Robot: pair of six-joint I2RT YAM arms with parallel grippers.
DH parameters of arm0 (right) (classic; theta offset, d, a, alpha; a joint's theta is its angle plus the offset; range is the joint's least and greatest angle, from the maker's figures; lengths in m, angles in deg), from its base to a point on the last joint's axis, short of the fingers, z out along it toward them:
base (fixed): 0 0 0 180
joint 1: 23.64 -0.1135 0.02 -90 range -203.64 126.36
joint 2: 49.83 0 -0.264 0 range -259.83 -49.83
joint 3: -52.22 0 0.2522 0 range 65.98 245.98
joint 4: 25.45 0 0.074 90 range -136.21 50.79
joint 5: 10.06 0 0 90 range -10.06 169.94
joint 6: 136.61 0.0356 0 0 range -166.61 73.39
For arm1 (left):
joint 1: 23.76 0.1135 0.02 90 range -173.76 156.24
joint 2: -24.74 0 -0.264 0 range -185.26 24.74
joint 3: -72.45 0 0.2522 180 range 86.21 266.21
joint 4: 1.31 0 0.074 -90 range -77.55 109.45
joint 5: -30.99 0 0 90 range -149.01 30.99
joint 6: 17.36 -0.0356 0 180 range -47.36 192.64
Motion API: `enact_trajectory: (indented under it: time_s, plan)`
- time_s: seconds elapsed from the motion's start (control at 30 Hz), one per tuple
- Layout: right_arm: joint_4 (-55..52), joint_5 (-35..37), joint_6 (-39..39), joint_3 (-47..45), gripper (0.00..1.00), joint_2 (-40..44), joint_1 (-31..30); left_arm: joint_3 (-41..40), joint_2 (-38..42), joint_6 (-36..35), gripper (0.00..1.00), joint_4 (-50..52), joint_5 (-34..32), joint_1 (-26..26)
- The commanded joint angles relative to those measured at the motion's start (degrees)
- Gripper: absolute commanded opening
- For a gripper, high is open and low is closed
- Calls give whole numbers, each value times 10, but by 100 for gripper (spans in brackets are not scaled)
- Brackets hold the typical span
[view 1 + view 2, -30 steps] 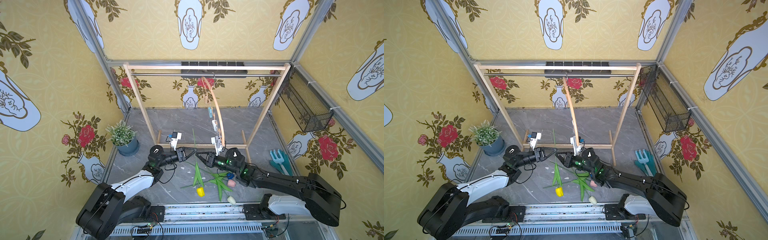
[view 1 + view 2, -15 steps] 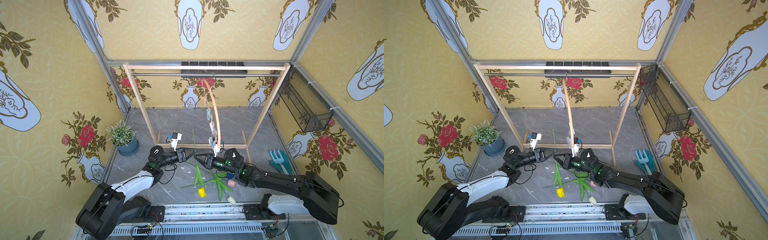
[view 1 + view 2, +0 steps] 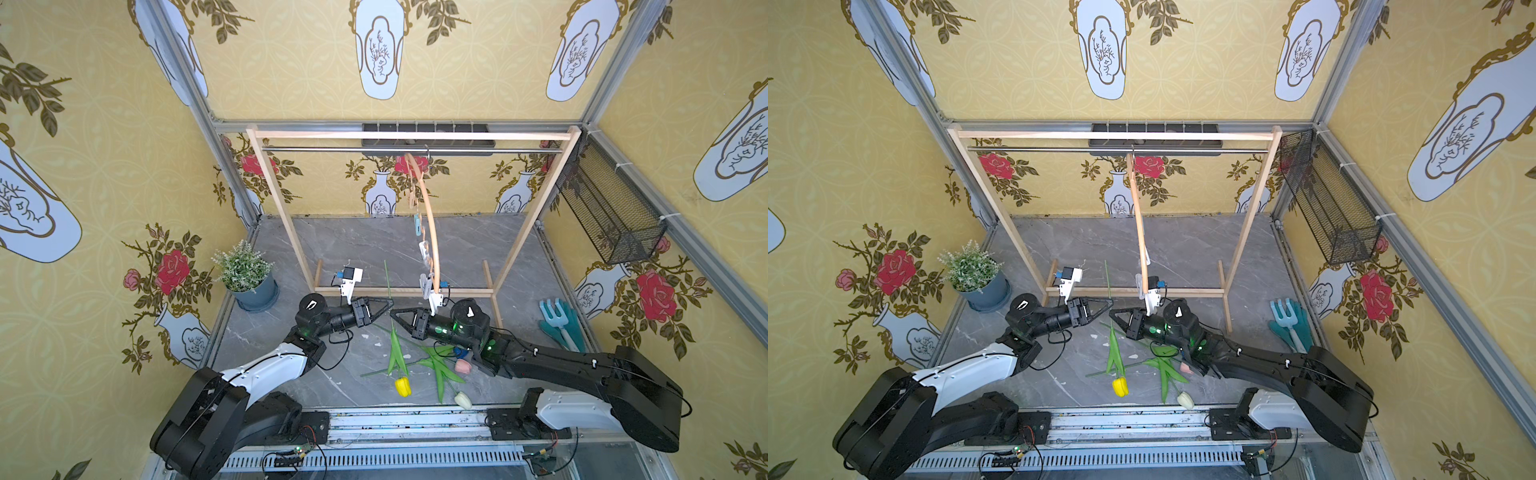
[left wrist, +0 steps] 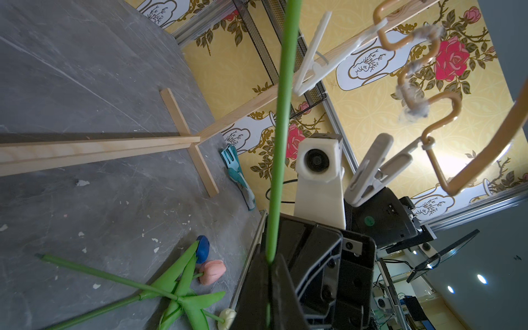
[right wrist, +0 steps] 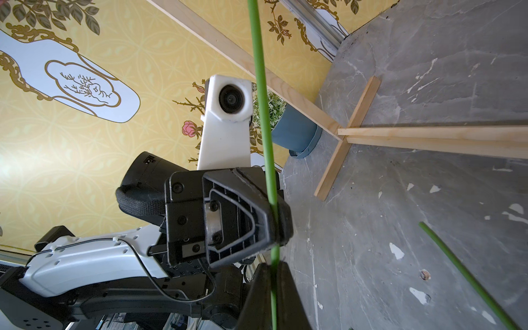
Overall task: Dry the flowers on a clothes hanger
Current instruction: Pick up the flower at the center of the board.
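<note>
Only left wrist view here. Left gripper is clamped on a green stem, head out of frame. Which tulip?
Observer: The yellow tulip; in both top views that stem ends in the yellow head.
Operator: Right gripper on it too?
Observer: Yes. The right wrist view shows the right gripper shut on the same stem, on the head side of the left gripper.
Operator: Hanger hooked up?
Observer: Yes. In both top views the clothes hanger hangs by its hook from the metal rail.
</note>
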Motion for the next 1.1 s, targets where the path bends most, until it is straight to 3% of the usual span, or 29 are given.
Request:
enact_trajectory:
  time_s: [0.0, 0.2, 0.4, 0.5, 0.6, 0.67, 0.8, 0.93, 1.07]
  plan:
    - [27, -2, -3, 6, 12, -5, -2, -2, 1, -4, 0, -19, 2, 0]
    - [24, 0, -1, 6, 16, -5, -1, -3, 4, -4, 0, -19, 2, 0]
    - [25, 1, -1, 4, 10, -4, -1, -6, 5, -3, 0, -19, 1, 0]
    - [22, 1, -2, 6, 0, -4, -2, -6, 4, -3, 0, -17, 0, 0]
    - [21, 2, -2, 5, 0, -2, -2, -2, 6, -9, 0, -2, -6, 0]
    - [15, 4, -2, 0, 0, 3, -2, 7, 16, -27, 18, 36, -16, 2]
    - [-14, 18, 4, -25, 0, 31, -1, 65, 62, -112, 42, 217, -65, 17]
    - [-102, 50, 10, -43, 0, 78, -2, 158, 99, -225, 54, 407, -151, 23]
    - [-298, 121, 13, -13, 0, 125, -1, 230, 86, -284, 59, 488, -209, 37]
